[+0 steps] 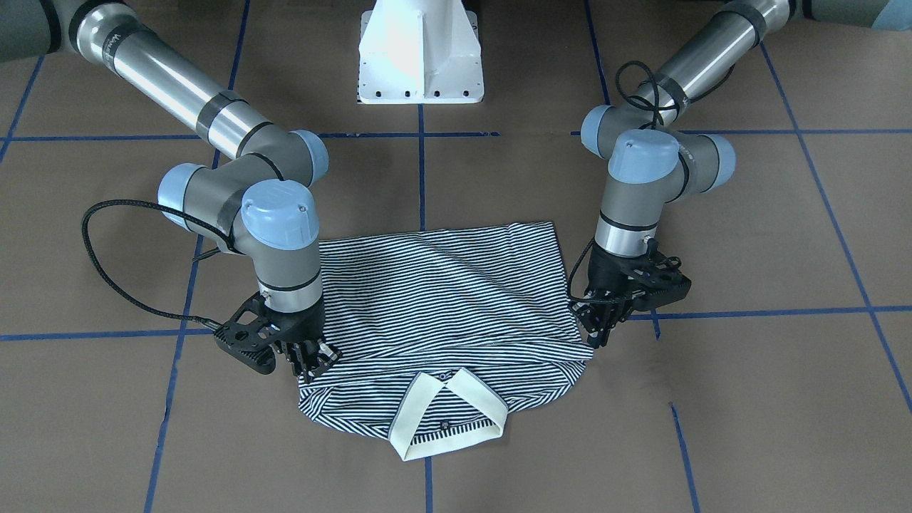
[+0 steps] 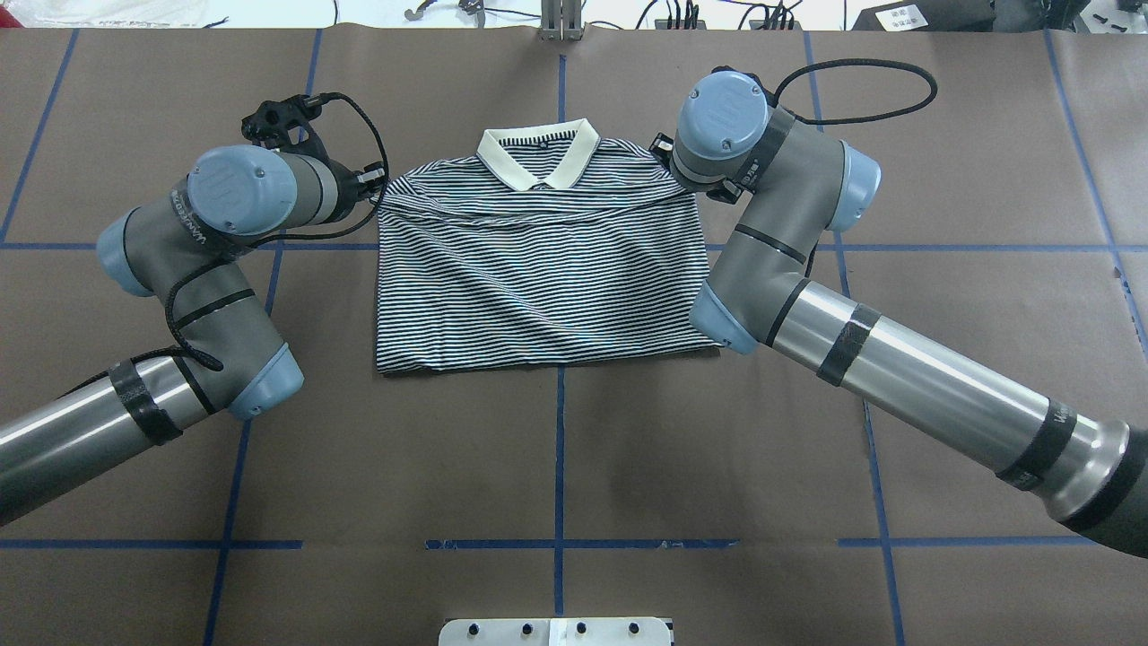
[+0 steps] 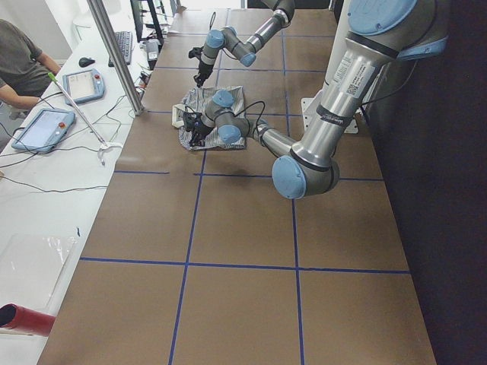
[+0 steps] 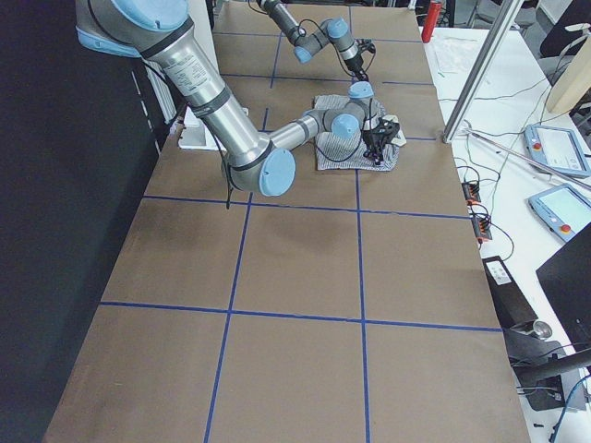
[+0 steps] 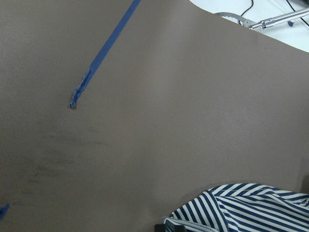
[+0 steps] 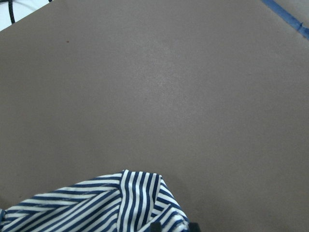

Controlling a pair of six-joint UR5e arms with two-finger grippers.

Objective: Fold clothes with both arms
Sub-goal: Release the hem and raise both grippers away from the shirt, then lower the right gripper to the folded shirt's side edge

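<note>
The striped polo shirt (image 1: 449,299) lies folded on the brown table, its cream collar (image 1: 456,406) on the side far from the robot. It also shows in the overhead view (image 2: 538,278). My left gripper (image 1: 597,333) stands at the shirt's left shoulder edge, with its fingers opening on the cloth there. My right gripper (image 1: 317,362) is opening at the right shoulder edge. Both wrist views show a bunched fold of striped cloth (image 5: 241,210) (image 6: 120,203) at the fingertips. In the overhead view my right gripper is hidden under its wrist.
The white pedestal base (image 1: 420,53) stands on the robot's side of the shirt. Blue tape lines (image 2: 560,449) cross the table. A seated operator (image 3: 19,61) and tablets are at a side bench beyond the table's far edge.
</note>
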